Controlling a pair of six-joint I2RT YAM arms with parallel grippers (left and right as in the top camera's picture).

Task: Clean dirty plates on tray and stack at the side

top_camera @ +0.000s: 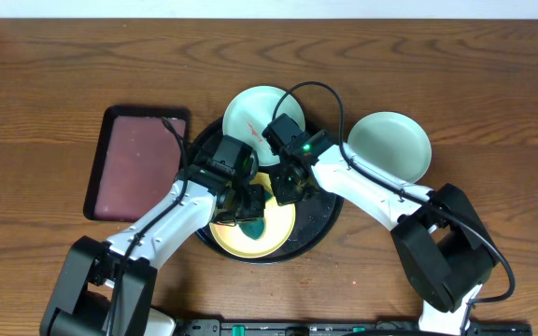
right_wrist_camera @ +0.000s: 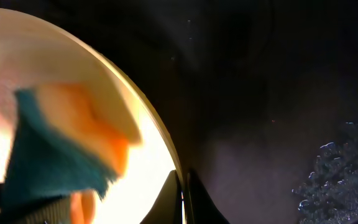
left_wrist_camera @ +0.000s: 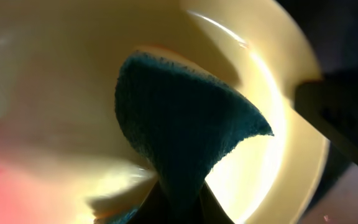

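Over wood tabletop [top_camera: 63, 75], scrubbing tray's [top_camera: 323, 224] six-o'clock yellow plate [top_camera: 278, 235] with sponge [left_wrist_camera: 185, 137] clamped in left gripper [top_camera: 239, 201]; could wrench rim from right gripper's [right_wrist_camera: 182, 196] pinch.

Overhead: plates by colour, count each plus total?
Mint-green: 2, the tray plate and the table plate
Yellow: 1, the yellow plate
Total: 3

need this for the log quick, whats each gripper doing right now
Left gripper: shut on the green sponge, over the yellow plate.
Right gripper: shut on the yellow plate's rim.
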